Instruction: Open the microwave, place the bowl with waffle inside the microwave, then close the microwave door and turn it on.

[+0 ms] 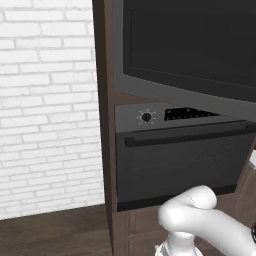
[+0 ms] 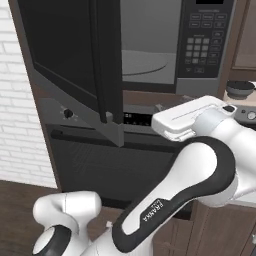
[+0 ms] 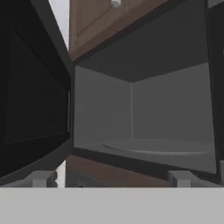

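So the arm point(image 2: 165, 200) comes up from the lower left of the right base view, bends hard at a dark-jointed elbow, then the forearm reaches up and right to the white hand point(image 2: 192, 117), which lies about level. In the hand view the gripper point(image 3: 111, 178) has its fingertips point(image 3: 41, 178) spread wide apart, nothing between them.

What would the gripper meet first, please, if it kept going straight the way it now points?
Probably nothing at first: the open gripper faces the microwave cavity past the open microwave door; the turntable or back wall would likely come first, though depth is unclear.
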